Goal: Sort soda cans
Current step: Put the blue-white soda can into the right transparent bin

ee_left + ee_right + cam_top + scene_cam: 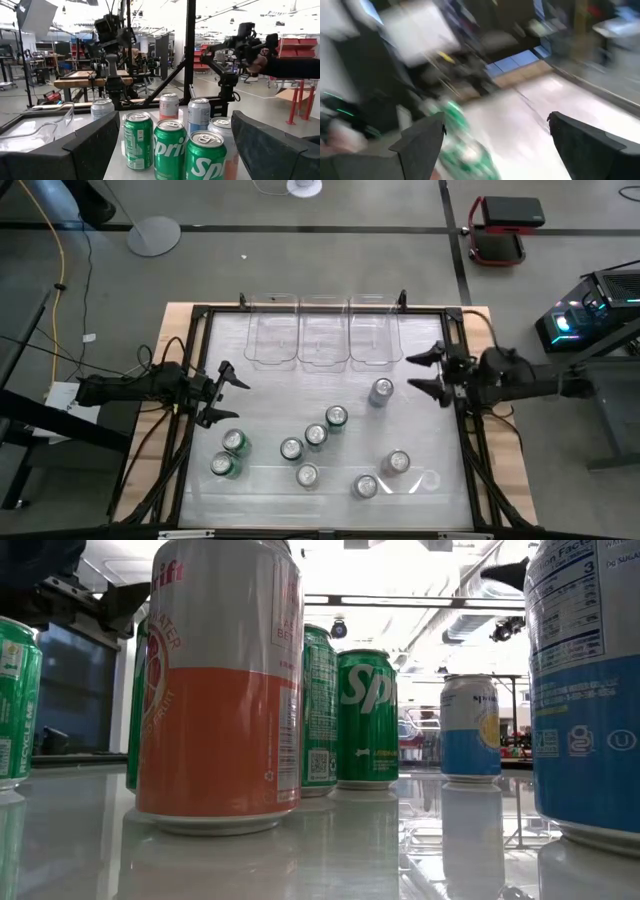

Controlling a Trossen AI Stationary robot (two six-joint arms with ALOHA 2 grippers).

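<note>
Soda cans [315, 435] all upright, loose on the tabletop [270, 390], nine of them, scattered over its near half; one [381, 391] stands apart, closer to the three clear bins [324, 332] at the far edge. Two green cans [229, 453] sit together at the left. Left gripper [226, 392] released, jaws wide, hovering at the left edge, holding nothing. Right gripper [424, 373] also spread wide and empty, at the right edge near the bins.
</note>
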